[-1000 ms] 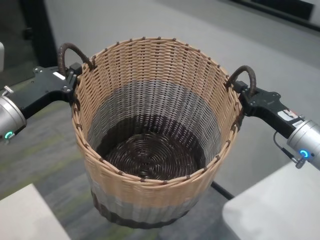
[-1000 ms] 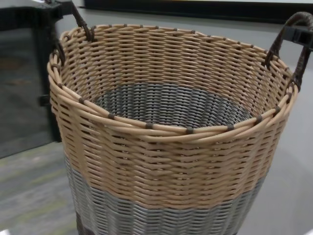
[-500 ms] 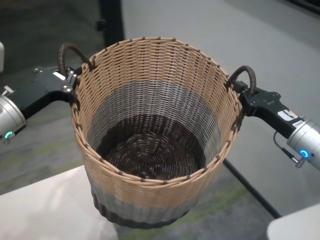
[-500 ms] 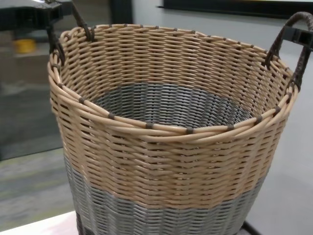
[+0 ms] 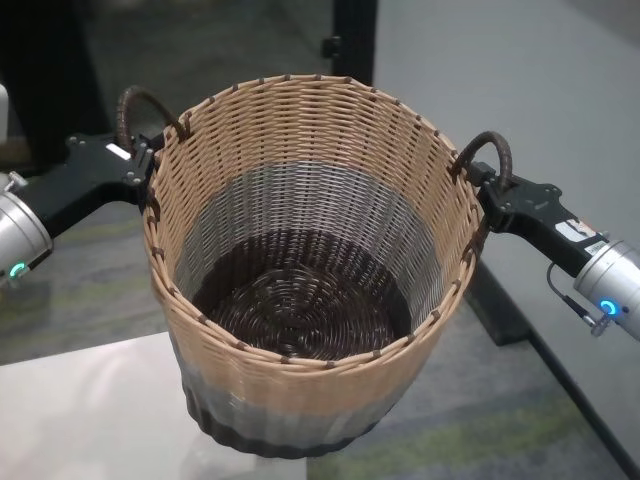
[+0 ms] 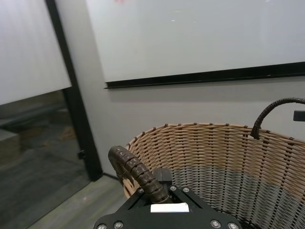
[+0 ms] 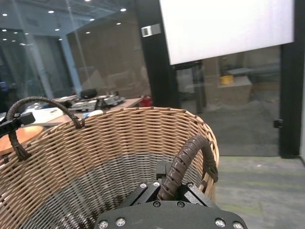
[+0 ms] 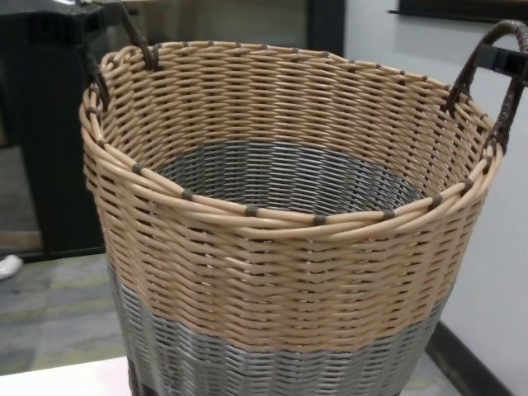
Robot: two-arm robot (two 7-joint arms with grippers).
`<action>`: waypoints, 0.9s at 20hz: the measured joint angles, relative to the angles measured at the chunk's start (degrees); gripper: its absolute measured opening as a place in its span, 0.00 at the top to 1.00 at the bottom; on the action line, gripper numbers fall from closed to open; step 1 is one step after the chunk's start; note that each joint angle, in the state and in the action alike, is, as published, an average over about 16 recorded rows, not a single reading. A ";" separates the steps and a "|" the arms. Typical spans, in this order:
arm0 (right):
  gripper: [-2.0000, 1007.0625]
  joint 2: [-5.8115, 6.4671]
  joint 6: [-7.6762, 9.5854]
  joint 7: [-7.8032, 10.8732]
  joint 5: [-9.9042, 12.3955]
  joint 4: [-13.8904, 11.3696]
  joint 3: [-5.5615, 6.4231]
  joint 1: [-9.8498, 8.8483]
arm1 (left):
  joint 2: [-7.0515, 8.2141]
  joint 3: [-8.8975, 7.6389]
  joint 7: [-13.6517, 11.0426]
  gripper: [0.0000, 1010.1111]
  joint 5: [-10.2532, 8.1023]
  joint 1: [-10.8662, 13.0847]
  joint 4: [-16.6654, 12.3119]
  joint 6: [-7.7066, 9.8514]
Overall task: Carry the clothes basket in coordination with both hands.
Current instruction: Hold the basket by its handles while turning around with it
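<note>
- Two arms reach in from opposite sides and hold the clothes basket (image 5: 300, 300) up between them; it hangs upright, tan band on top, grey band below, dark brown base lowest.
- Inside, the basket holds nothing; the head view looks straight down onto its bare dark spiral-woven floor.
- Its base hangs over the corner of a white table (image 5: 80, 410), with grey and green carpet (image 5: 480, 420) beyond; whether the base touches the table cannot be told.
- Left gripper (image 5: 140, 165) stretches in level from the robot's left, its fingers closed on the left handle (image 5: 145, 105), which arches up above the fingers, just outside the rim.
- Right gripper (image 5: 490, 195) comes in from the robot's right, fingers clamped on the right handle (image 5: 490, 155), whose loop rises above them beside the rim.
- The left wrist view shows the wrapped handle (image 6: 138, 174) running down into the black gripper body, with the far handle across the basket's mouth and a white board (image 6: 190, 38) on the wall behind.
- The right wrist view shows its own handle (image 7: 183, 164) pinched the same way, plus glass partitions and a black post (image 7: 155, 62) beyond.
- The chest view fills with the basket's near wall (image 8: 280, 272), and the handles and parts of both grippers show at its upper corners.
</note>
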 joint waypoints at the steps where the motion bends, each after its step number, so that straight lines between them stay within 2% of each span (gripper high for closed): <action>1: 0.99 0.00 0.00 0.00 0.00 0.00 0.00 0.00 | 0.00 0.00 0.00 1.00 0.00 0.00 0.00 0.00; 18: 0.99 0.00 0.00 0.00 0.00 0.00 0.00 0.00 | 0.00 0.00 0.00 1.00 0.00 0.00 0.00 0.00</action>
